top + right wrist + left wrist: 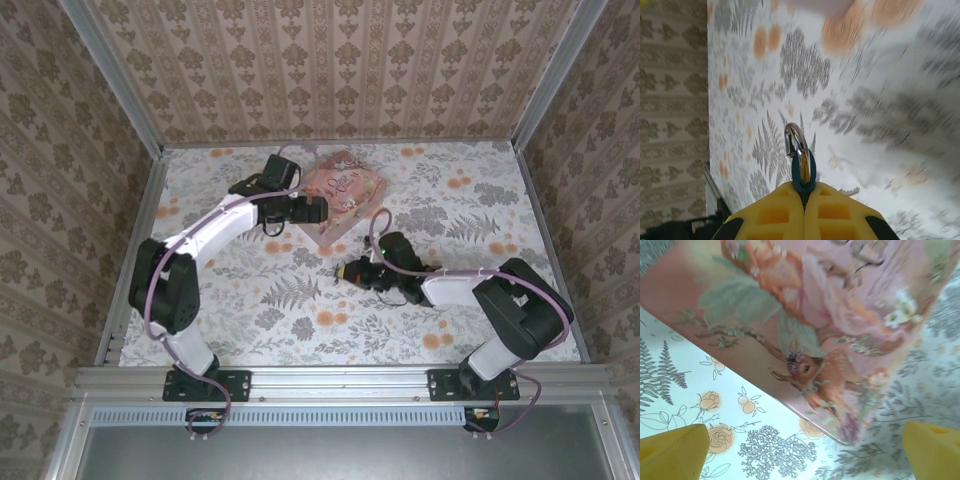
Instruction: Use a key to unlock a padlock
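Right claw [804,189] clamped tight on the padlock [801,169]: its two yellow fingers [772,215] are pressed together around the lower end of the tiny teal-blue body. The silvery shackle [795,141] juts out past the fingertips, clear of the grip. The lock is held up off the table [300,325], whose flowered cloth runs to a blur behind it in the right wrist view. Whether the shackle is latched or sprung cannot be made out.

Seen from overhead, this claw sits near the middle of the table and points toward the left. It is just off the near corner of the pink tin [345,190].

The left claw [802,455] stands wide apart with nothing between its fingers. One yellow tip sits in each lower corner of the left wrist view. The tin's lid, painted with a fawn [812,372] among flowers and leaves, lies below and beyond them, its edge crossing the cloth at a slant.

From above, the left arm [215,225] arches from its base at the near-left up to the tin, with the claw at the tin's left side. The tin rests toward the far half of the table, askew to the table's edges. Patterned wallpaper [330,60] closes in the table on three sides.
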Controlling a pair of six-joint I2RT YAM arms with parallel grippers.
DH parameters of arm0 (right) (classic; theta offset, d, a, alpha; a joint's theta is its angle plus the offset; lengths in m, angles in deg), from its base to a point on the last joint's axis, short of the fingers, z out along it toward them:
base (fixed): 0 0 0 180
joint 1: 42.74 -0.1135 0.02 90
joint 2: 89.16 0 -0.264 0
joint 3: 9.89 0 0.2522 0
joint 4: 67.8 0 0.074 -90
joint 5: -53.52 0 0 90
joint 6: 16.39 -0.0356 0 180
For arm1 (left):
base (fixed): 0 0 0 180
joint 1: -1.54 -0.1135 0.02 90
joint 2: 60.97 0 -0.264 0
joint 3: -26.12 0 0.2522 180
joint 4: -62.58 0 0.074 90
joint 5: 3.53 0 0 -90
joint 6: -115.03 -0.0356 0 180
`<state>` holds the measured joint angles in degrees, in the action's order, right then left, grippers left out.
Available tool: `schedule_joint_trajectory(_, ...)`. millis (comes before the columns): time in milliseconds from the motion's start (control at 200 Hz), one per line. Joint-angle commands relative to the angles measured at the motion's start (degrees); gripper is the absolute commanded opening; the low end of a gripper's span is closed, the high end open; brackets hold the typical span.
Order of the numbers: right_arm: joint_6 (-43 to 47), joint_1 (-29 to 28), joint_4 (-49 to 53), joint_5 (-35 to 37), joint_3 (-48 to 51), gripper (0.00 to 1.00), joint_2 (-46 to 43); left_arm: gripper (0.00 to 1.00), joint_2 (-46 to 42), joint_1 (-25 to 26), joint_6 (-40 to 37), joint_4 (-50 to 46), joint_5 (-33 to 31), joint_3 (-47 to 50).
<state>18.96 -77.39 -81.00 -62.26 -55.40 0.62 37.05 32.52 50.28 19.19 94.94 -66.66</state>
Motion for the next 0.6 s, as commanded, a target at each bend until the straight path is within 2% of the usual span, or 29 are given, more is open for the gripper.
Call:
schedule_joint_trajectory(0, -2.82, -4.53, -4.24, 3.54, 0.9, 0.0, 1.99, 1.0, -5.55, -1.25, 1.77, -1.05, 3.56, 1.25)
schedule_joint_trajectory(95, -4.97, -7.04, -8.05, 3.15, 1.0, 0.0, 5.59, 1.0, -8.72, -2.09, 2.12, -1.28, 3.78, 2.16)
schedule_joint_trajectory(180, -6.55, -6.99, -11.37, 3.49, 2.31, 0.0, 7.77, 1.0, -11.0, -2.75, 2.18, -1.75, 3.83, 3.18)
schedule_joint_trajectory(275, -6.19, -6.55, -10.52, 4.4, 3.19, 0.01, 7.59, 1.0, -13.09, -3.36, 2.24, -2.13, 3.84, 4.51)
schedule_joint_trajectory(385, -4.79, -5.4, -7.19, 4.95, 4.08, 0.32, 4.9, 1.0, -14.88, -4.11, 2.37, -2.41, 4.1, 6.15)
schedule_joint_trajectory(425, -4.0, -4.68, -4.74, 5.38, 4.58, 0.48, 2.61, 1.0, -15.68, -4.42, 2.5, -2.41, 4.17, 6.85)
schedule_joint_trajectory(505, -2.05, -2.81, 1.0, 6.09, 5.15, 0.63, -2.82, 1.0, -17.26, -4.45, 2.43, -2.75, 4.19, 7.95)
schedule_joint_trajectory(520, -1.55, -2.35, 2.09, 6.12, 5.22, 0.66, -3.9, 1.0, -17.59, -5.89, 2.32, -2.92, 4.11, 8.12)
schedule_joint_trajectory(590, 0.61, 0.19, 8.37, 6.34, 5.36, 0.85, -9.49, 1.0, -19.14, -7.17, 1.95, -3.86, 3.78, 8.65)
